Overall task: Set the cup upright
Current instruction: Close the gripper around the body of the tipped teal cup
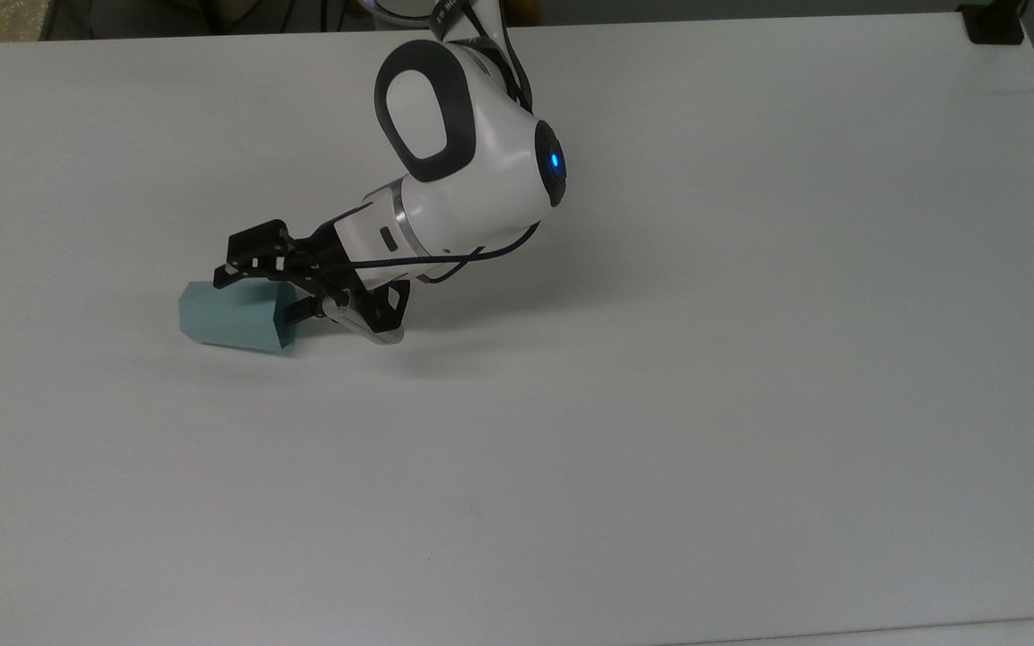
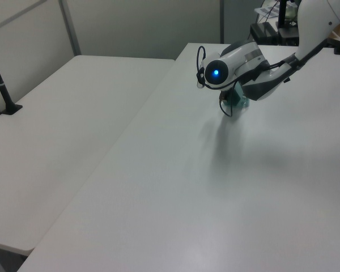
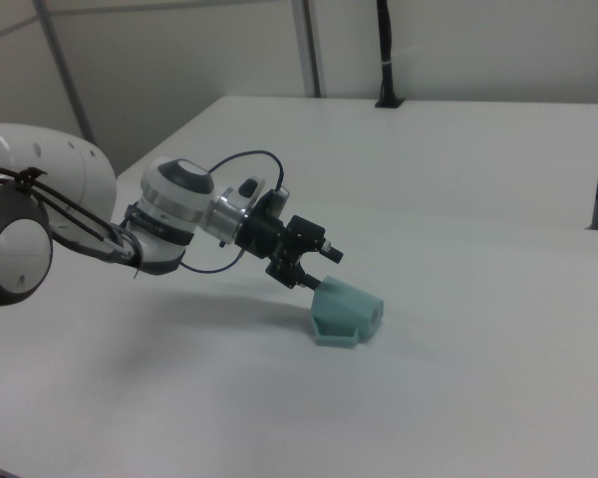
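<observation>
- The cup [image 1: 232, 316] lay on its side on the white table [image 1: 661, 404], mouth toward the top view's right
- The gripper [image 1: 266, 285] sat at that rim, jaws open and straddling its wall, presumably so as to pinch and tip it upright

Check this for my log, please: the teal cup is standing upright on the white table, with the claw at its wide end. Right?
Not quite. The cup lies on its side on the white table, as the right view shows. The claw is at its wide end.
</observation>
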`<state>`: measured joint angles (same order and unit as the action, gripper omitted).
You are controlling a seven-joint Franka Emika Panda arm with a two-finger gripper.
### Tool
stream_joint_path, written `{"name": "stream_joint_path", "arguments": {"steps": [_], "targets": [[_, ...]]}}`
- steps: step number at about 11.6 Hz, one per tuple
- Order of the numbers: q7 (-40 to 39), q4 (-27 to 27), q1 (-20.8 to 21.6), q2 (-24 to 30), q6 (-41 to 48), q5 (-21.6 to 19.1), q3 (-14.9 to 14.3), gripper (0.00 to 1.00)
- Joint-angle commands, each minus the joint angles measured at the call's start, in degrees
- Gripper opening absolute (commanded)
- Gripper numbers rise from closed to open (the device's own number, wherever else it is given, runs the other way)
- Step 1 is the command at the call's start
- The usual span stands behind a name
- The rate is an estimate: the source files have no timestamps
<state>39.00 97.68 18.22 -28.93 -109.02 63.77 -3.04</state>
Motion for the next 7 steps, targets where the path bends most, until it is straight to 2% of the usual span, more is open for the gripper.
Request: {"name": "stream_joint_path", "arguments": {"steps": [1,5,6,7], "targets": [[1.34,-0.21,0.15,-2.17,1.7,2.41,0.49,1.0],[2.65,0.32,-0.29,-2.36,1.79,2.85,0.49,1.0],[2.66,0.58,-0.47,-2.36,2.23,2.93,0.49,0.99],[2.66,0.67,-0.64,-2.36,2.49,2.94,0.49,0.92]]}}
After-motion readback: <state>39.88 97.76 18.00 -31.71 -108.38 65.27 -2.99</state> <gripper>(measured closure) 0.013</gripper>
